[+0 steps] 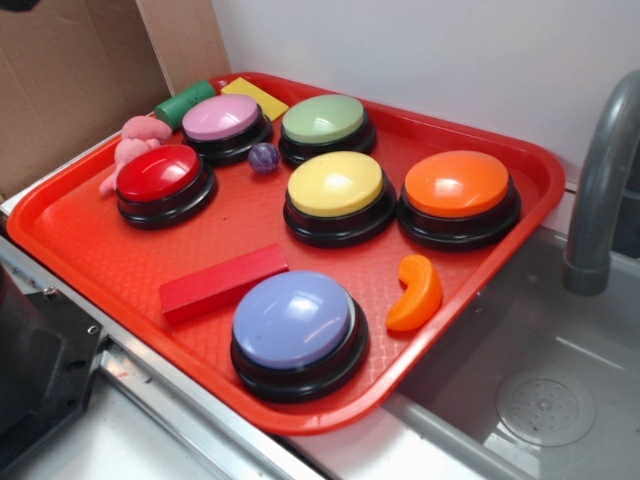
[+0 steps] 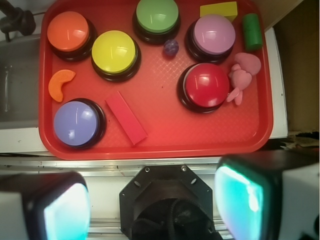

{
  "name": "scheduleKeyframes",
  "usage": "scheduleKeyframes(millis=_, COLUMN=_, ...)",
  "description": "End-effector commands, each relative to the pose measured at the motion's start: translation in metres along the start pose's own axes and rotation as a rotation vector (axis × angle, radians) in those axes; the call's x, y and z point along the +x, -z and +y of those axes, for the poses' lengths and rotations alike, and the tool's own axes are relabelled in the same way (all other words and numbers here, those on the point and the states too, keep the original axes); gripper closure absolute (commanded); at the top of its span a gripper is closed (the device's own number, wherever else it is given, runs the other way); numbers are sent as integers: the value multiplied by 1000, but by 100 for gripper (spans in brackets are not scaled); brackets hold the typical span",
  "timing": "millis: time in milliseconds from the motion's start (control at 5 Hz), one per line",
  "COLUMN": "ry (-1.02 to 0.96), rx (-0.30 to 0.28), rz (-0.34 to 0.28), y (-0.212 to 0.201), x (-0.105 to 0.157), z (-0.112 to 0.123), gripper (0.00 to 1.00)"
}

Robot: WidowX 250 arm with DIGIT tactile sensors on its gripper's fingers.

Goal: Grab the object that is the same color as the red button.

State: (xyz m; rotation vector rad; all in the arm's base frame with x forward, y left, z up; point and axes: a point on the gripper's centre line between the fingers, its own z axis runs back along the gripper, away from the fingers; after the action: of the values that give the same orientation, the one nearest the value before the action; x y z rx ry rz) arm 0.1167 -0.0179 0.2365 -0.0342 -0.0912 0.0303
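Mostly red tray (image 1: pixel 520 170) (textured), sink (image 1: pixel 545 400) adj., cardboard (image 1: pixel 70 70) behind

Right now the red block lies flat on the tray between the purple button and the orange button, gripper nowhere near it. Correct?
Not quite. The red block lies between the purple button and the red button, not the orange button; the wrist view shows it. The rest holds.

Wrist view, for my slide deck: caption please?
Open gripper above the red tray, the red block lying between purple button and red button.

Ext. oblique, wrist overhead; shared tray (image 1: pixel 90 255)
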Motion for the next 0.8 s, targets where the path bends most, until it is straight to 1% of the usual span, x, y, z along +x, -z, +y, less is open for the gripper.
scheduleKeyframes(millis=0, ry=0, rx=0, rz=0, y=0, x=0, z=0, gripper=0)
scheduleKeyframes(millis=200, ry=251, rx=-16, rz=-44, y=35, x=14, z=-32, gripper=0)
scheduleKeyframes(millis=400, ry=393, rx=4, rz=-40, y=75, x=18, z=-42, gripper=0)
scheduleKeyframes(millis=600, ry=457, rx=-38, rz=-74, y=124, x=16, z=-43, gripper=0)
